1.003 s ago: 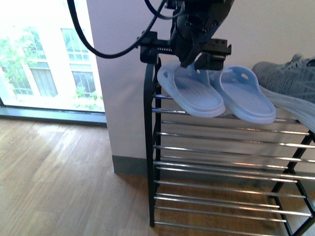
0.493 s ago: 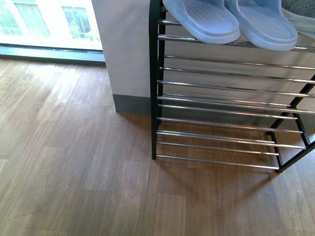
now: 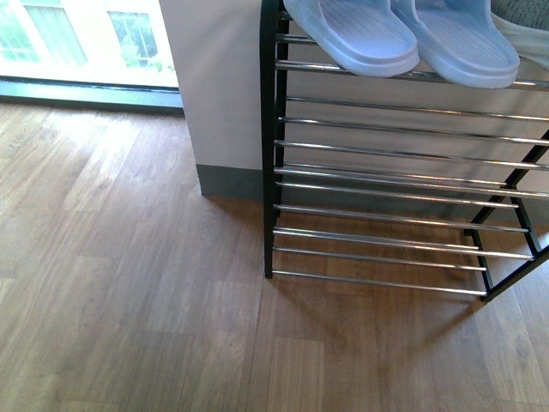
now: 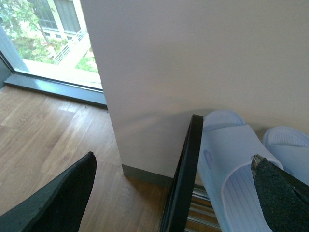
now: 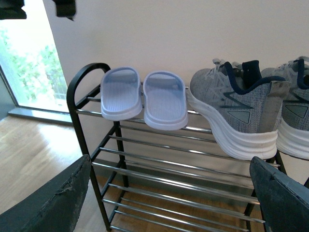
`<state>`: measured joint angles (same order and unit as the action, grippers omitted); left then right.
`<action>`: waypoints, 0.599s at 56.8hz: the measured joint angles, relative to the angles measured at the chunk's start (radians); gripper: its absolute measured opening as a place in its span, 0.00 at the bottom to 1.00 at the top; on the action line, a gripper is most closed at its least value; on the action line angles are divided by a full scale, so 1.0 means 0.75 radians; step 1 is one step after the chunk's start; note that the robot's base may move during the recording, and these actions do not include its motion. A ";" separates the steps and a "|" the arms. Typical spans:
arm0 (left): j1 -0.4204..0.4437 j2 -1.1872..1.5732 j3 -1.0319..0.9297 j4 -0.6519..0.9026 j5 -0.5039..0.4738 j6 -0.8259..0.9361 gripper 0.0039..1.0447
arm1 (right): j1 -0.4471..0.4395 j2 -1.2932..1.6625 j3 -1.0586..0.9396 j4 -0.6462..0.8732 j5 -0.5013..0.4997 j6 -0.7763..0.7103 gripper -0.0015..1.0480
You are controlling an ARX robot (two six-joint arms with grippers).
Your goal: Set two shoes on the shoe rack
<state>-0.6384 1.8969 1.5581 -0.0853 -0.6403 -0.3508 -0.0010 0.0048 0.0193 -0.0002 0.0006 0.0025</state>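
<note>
The left gripper [image 4: 169,193] is out of the front view, which now looks down at the floor and the shoe rack [image 3: 271,172]. Both grey sneakers [image 5: 236,113] sit on the rack's top tier, right of the blue slippers [image 5: 145,99], probably settled. Both grippers' jaws are spread and empty; right gripper [image 5: 169,193] faces the rack. The task looks finished.

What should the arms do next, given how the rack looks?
Probably retract both arms. Both grey knit sneakers already sit on the black metal shoe rack's top tier beside the pale blue slides, and both grippers are open and empty.
</note>
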 joint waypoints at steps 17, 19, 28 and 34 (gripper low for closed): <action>-0.001 -0.433 -0.567 0.256 -0.101 0.065 0.91 | 0.000 0.000 0.000 0.000 0.000 0.001 0.91; -0.002 -0.479 -0.625 0.272 -0.117 0.067 0.91 | 0.000 0.000 0.000 0.000 0.000 0.001 0.91; -0.020 -0.723 -0.891 0.307 -0.200 0.063 0.91 | 0.000 0.000 0.000 0.000 0.000 0.001 0.91; -0.021 -0.850 -1.009 0.299 -0.216 0.041 0.91 | 0.000 0.000 0.000 0.000 0.000 0.001 0.91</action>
<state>-0.6544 1.2591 0.8013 0.1387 -0.8024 -0.3199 -0.0010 0.0048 0.0193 -0.0002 0.0006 0.0029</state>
